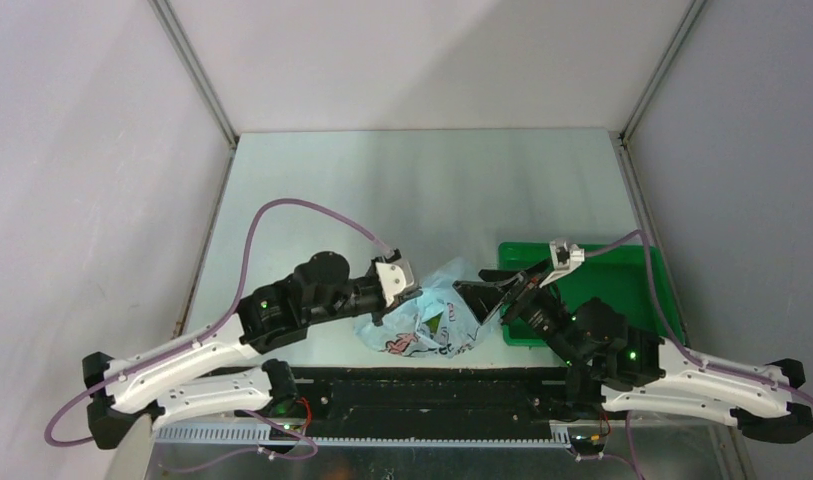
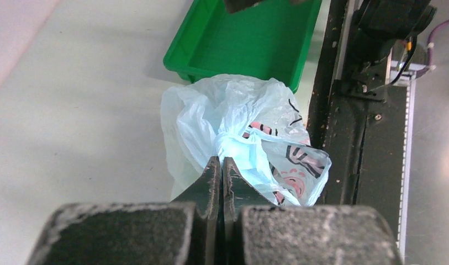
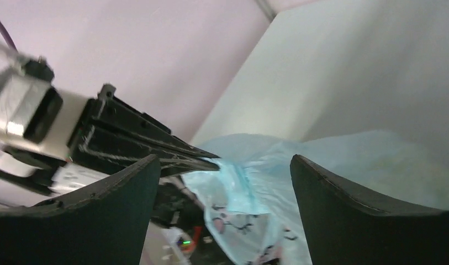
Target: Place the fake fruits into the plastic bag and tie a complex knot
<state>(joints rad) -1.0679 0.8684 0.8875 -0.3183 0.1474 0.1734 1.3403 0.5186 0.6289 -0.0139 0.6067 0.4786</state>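
The light-blue plastic bag lies crumpled at the near middle of the table, with its pink-and-dark print facing the arms. My left gripper is shut on a fold of the bag's upper edge; its jaws stand closed together. My right gripper is open just right of the bag, its two fingers spread wide on either side of the plastic without touching it. In the right wrist view the left gripper's fingertips pinch the bag. Something green-yellow shows in the bag's opening; the bag is bulged.
A rigid green tray stands right of the bag, under the right arm; it looks empty in the left wrist view. The black base rail runs along the near edge, close to the bag.
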